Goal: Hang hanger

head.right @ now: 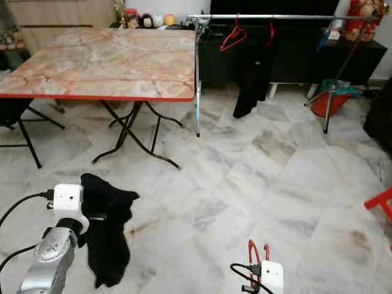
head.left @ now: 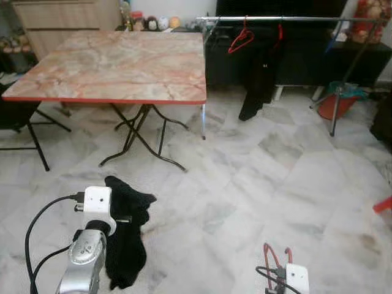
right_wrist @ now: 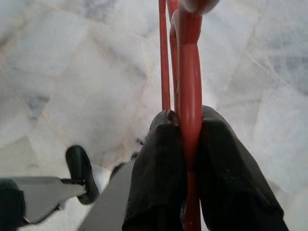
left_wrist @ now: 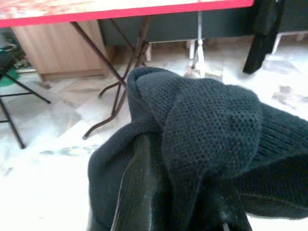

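Right gripper (right_wrist: 185, 159) clamped on red hanger (right_wrist: 188, 72): stiff, light, slick plastic; hold near hook. Left gripper (left_wrist: 173, 202) holds black sweater (left_wrist: 207, 125).

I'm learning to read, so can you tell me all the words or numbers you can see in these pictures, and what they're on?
None: no word, number or label can be read.
Small objects behind the table: too small and blurred to tell.
Red hanger in the right gripper: plain, no writing.
Black garment in the left gripper: plain knit, no tag showing.
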Motion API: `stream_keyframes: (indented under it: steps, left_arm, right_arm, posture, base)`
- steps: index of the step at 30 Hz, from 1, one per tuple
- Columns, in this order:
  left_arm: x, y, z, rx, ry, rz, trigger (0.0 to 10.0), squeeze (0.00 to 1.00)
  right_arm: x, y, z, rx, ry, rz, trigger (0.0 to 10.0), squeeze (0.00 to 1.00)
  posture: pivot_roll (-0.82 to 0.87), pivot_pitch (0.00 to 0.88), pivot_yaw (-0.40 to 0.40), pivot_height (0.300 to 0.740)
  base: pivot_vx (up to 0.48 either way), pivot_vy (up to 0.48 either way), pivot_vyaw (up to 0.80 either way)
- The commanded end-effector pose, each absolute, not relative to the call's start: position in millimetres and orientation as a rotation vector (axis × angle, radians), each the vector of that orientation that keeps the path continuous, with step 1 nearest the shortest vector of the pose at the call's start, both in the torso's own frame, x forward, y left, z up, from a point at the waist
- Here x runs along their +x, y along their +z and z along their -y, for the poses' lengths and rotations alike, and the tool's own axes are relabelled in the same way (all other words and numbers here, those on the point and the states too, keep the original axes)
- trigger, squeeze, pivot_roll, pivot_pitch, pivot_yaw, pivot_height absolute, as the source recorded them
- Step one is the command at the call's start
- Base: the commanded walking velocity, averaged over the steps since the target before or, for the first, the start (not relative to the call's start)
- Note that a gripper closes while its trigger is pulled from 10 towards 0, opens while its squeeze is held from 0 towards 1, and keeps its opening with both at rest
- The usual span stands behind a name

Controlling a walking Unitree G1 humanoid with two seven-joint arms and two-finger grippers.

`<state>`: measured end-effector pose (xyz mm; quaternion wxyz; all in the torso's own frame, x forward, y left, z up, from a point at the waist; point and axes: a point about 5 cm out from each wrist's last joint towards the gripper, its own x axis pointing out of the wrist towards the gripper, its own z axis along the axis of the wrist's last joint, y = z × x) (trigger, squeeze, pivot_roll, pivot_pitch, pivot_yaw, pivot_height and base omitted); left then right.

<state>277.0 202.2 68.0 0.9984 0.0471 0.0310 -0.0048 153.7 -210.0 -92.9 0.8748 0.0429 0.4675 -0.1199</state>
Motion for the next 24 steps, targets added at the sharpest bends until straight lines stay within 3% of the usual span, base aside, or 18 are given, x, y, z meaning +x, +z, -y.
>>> stream_keyframes:
  steps: [1,24]
  left_arm:
    - [277.9,76.1,-207.9,0.117,-0.001,-0.031,10.0,0.0]
    - [278.9,77.8,-206.0,0.116,-0.006,-0.02,10.0,0.0]
  right_arm:
    - [157.2,-92.1,206.7,0.1,-0.247,-0.97,10.0,0.0]
    - [157.3,-92.2,206.6,0.099,-0.24,-0.975,10.0,0.0]
  posture:
    - [0.13,0.0,-0.009,0.74]
    - [0.13,0.0,-0.008,0.74]
  base:
    - [0.0,0.33,0.0]
    - [0.0,0.327,0.0]
